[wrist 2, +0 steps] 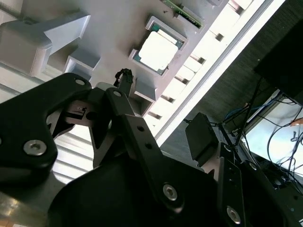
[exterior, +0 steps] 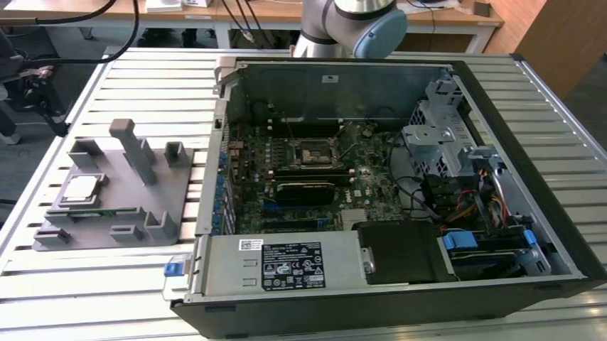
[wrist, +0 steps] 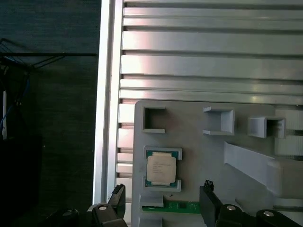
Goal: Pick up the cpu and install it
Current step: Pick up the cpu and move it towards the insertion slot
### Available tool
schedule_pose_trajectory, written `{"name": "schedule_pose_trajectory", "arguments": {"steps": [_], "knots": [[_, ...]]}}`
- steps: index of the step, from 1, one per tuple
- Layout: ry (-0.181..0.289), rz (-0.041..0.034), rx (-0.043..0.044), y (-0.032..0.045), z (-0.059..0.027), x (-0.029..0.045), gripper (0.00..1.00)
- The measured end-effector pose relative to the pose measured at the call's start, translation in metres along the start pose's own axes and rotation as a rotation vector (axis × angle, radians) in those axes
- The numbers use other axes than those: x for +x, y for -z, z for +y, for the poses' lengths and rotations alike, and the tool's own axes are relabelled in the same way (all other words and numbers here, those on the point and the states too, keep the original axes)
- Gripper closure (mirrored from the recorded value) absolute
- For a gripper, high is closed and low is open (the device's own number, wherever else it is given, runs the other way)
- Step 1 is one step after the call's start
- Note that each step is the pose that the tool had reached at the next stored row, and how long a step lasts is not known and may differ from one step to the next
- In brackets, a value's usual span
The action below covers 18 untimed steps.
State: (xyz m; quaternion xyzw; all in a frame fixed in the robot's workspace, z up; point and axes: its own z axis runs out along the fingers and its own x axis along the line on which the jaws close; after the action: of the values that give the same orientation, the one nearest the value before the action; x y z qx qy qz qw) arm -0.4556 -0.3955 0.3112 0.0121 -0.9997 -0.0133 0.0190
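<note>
- A grey fixture [exterior: 119, 199] is set near the edge of the slatted table [exterior: 95, 284] on the exterior view's left, apart from the open computer case [exterior: 379, 312]. Bare slats lie around it.
- The cpu [wrist: 161, 169] is flat and square, with a silvery top and green rim. It is seated in a fixture pocket.
- The gripper [wrist: 162, 189] is spread wide and nothing is held. The cpu is framed between its fingers [wrist: 117, 198].
</note>
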Motion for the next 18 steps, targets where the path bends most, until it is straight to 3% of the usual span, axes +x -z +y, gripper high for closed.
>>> {"name": "schedule_pose_trajectory", "arguments": {"steps": [18], "knots": [[0.002, -0.0006, -0.0002, -0.0101, -0.0007, -0.0004, 0.28]]}}
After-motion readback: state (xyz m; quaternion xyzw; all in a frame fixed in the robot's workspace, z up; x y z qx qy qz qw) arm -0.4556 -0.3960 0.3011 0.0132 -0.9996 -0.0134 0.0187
